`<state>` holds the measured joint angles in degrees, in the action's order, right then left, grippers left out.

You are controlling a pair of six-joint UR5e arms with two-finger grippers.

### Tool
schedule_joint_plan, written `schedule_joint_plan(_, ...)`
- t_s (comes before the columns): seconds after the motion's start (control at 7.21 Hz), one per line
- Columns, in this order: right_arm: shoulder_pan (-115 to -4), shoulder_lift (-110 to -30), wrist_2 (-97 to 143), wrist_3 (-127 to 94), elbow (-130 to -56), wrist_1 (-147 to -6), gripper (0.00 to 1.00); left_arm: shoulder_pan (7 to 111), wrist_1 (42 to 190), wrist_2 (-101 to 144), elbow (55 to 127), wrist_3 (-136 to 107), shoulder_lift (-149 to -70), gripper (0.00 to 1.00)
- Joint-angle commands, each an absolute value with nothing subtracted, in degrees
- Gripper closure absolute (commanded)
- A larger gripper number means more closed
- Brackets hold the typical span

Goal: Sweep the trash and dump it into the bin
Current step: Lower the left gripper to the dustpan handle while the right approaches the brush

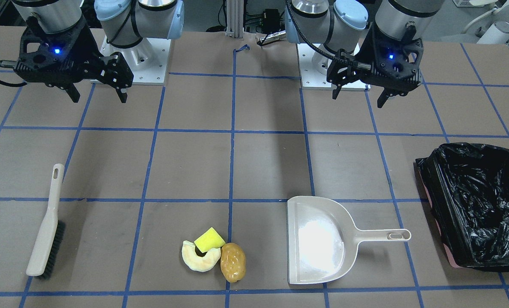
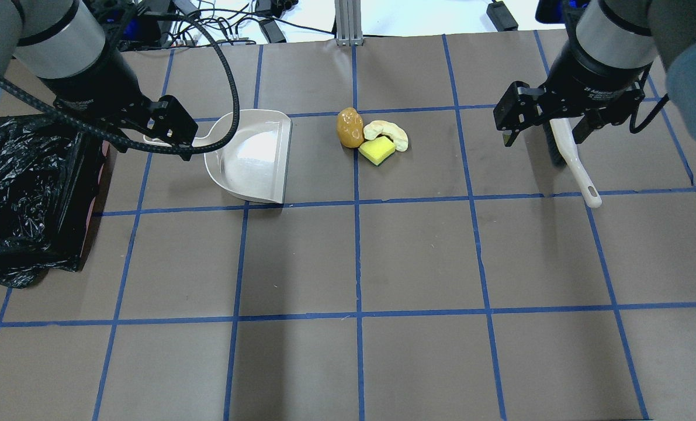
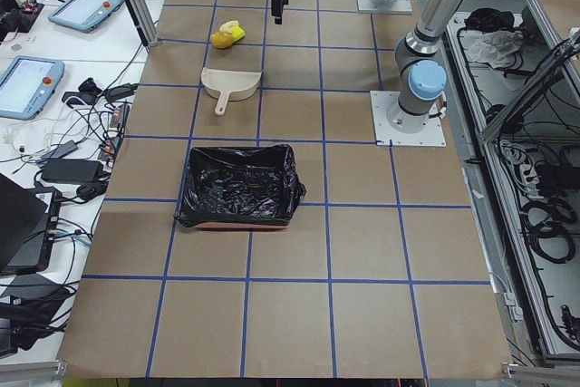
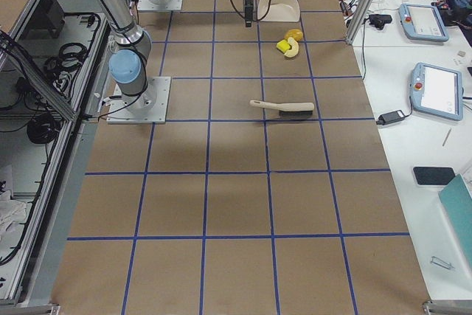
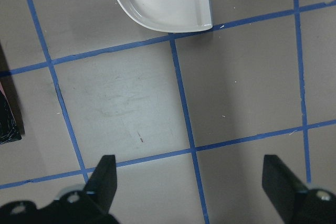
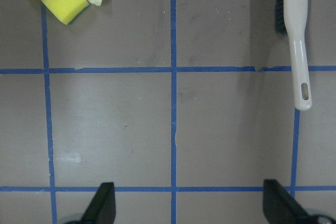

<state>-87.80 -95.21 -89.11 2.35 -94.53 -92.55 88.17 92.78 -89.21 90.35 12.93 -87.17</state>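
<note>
The trash lies in a tight cluster on the table: a pale cream curved slice (image 1: 201, 257), a yellow-green wedge (image 1: 209, 240) and a golden-brown potato-shaped lump (image 1: 233, 262). It also shows in the overhead view (image 2: 376, 135) and in the right wrist view (image 6: 65, 2). The bin (image 1: 433, 192), lined with a black bag, stands at the table's end on my left side (image 2: 85, 175). My left gripper (image 1: 359, 96) hovers open and empty, back from the dustpan (image 1: 318, 239). My right gripper (image 1: 98, 96) hovers open and empty, back from the brush (image 1: 47, 222).
The beige dustpan (image 2: 254, 155) lies between the trash and the bin, its open mouth toward the trash and its handle toward the bin. The beige brush with dark bristles (image 2: 572, 161) lies on the far side of the trash. Blue tape grid lines cover the brown table.
</note>
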Motion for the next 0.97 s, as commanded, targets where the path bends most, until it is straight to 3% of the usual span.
schedule_joint_plan(0.0, -87.80, -95.71, -89.38, 2.29, -94.48, -91.85, 0.00, 88.15, 89.51, -88.86, 90.35, 13.01, -88.50, 0.00)
schedule_joint_plan(0.28, -87.80, -96.06, -91.04, 2.28, -94.74, -91.58, 0.00, 87.89, 88.86, -88.86, 90.35, 13.09, -88.59, 0.00)
schedule_joint_plan(0.83, -87.71, -95.72, -91.06, 3.07, -95.10, -92.80, 0.00, 81.94, 86.84, -88.77, 90.70, 48.51, -91.48, 0.00)
